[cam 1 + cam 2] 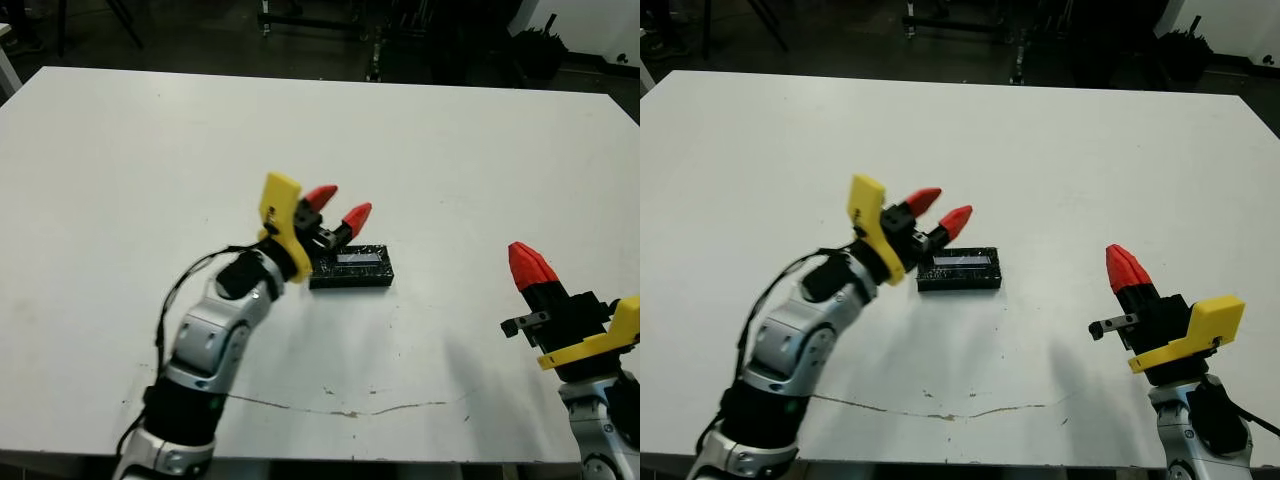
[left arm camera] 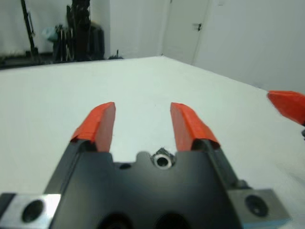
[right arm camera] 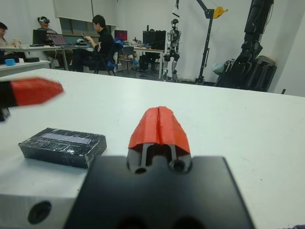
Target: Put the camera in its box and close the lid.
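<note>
The box (image 1: 351, 268) lies lidded on the tabletop (image 1: 450, 150), task seemingly done; left gripper (image 1: 338, 206) jaws apart, right gripper (image 1: 530, 262) jaws together.

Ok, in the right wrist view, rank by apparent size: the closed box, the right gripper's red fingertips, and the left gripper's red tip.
1. Closed box, largest.
2. Right gripper red fingertips, pressed together; nearness to the camera inflates them.
3. Left gripper's red tip, in full view near the picture's edge.

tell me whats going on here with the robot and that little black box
The box sits on the white table with its crinkly black lid on, so the camera isn't visible. The left gripper hovers open just beside it, holding nothing. The right gripper is shut and empty, well off to the side.
</note>
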